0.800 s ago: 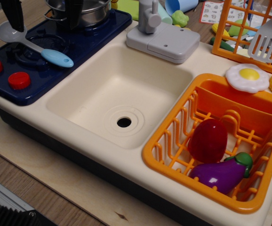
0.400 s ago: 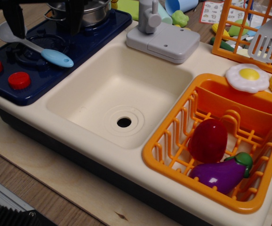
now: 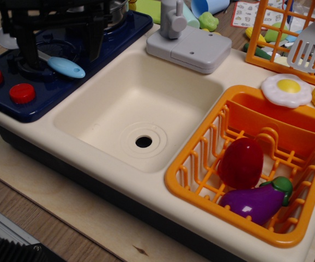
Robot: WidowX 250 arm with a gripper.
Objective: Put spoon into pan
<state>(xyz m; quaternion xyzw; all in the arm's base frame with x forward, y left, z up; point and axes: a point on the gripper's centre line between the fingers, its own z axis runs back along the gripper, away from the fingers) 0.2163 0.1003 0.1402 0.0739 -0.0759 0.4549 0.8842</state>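
Where it shows, the spoon [image 3: 65,66] looks small — blue-handled.

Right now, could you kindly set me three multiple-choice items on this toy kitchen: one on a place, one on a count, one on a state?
1. The spoon lies:
A on the stove
B in the sink
C in the rack

2. Red knobs on the stove:
A one
B two
C four

3. The hand is:
A over the sink
B open above the spoon
C holding the eggplant

Answers:
1 A, its blue handle rests on the dark stove.
2 B, two red knobs show at the front left.
3 B, its fingers stand apart on either side of the spoon.
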